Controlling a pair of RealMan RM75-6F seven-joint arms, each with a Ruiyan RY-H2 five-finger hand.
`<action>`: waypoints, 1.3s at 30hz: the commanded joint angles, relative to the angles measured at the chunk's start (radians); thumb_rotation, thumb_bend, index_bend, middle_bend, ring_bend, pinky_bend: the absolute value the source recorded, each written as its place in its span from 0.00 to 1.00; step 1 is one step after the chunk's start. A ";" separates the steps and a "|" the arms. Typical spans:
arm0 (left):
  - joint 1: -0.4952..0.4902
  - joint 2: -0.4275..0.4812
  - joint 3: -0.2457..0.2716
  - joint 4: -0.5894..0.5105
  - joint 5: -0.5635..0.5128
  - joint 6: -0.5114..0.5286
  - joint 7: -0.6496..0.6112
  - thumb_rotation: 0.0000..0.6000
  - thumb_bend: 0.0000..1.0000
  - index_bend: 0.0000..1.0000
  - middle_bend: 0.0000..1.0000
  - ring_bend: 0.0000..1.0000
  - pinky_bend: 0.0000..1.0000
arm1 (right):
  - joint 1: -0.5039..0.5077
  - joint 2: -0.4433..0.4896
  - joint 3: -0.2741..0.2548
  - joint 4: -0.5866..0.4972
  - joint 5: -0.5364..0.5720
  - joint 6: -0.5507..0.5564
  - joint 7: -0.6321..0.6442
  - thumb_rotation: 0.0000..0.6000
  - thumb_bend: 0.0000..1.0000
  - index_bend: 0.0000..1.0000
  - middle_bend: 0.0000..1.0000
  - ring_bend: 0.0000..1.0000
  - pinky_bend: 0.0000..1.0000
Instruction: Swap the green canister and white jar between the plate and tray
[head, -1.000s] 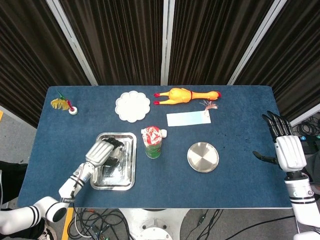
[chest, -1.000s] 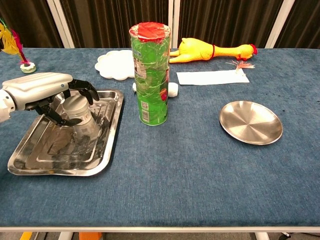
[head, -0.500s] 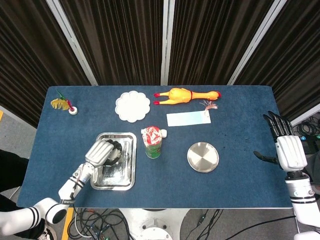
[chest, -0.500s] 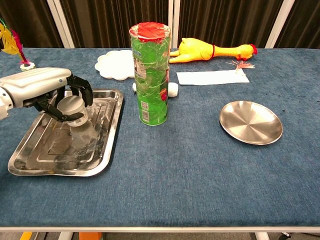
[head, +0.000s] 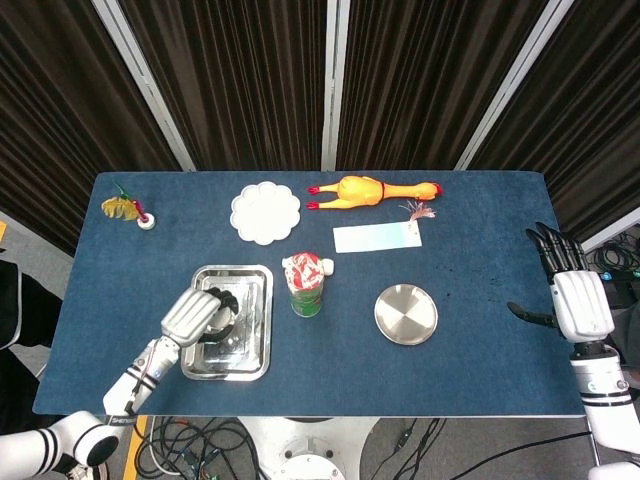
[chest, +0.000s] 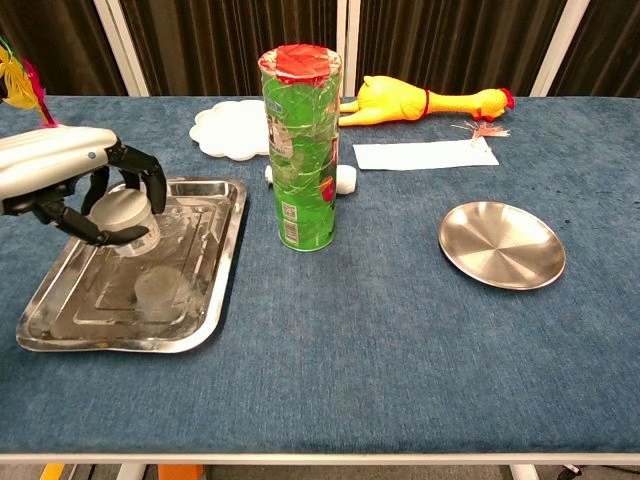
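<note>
The white jar (chest: 122, 214) hangs tilted above the metal tray (chest: 195, 290), with my left hand (chest: 68, 183) wrapped around it from the side. In the head view my left hand (head: 192, 314) covers most of the jar over the tray's (head: 248, 345) left half. A green canister (head: 307, 284) with a red lid stands upright on the cloth between the tray and the round metal plate (head: 406, 314). Nothing lies on the plate (chest: 500, 245). My right hand (head: 575, 292) stays at the table's right edge, fingers spread, holding nothing.
A yellow rubber chicken (head: 372, 190), a white scalloped dish (head: 266, 212) and a pale paper card (head: 377, 237) lie behind the canister (chest: 300, 150). A feather toy (head: 126, 208) stands at the far left. A small white object (chest: 346, 180) peeks from behind the canister.
My left hand has lifted the white jar off the tray floor and carried it left, toward the tray's outer edge. The right hand has not moved.
</note>
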 joint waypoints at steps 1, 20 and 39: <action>0.023 0.040 0.033 -0.108 0.029 0.026 0.065 1.00 0.36 0.47 0.48 0.47 0.65 | -0.001 -0.005 0.002 0.010 0.005 -0.004 0.010 1.00 0.02 0.00 0.00 0.00 0.01; -0.175 -0.247 0.005 0.070 0.291 -0.019 0.026 1.00 0.36 0.47 0.48 0.47 0.65 | -0.051 0.016 0.040 0.115 0.092 0.009 0.134 1.00 0.03 0.00 0.00 0.00 0.01; -0.327 -0.414 0.005 0.347 0.341 -0.049 -0.136 1.00 0.35 0.43 0.39 0.39 0.60 | -0.065 0.006 0.046 0.160 0.105 -0.012 0.173 1.00 0.03 0.00 0.00 0.00 0.01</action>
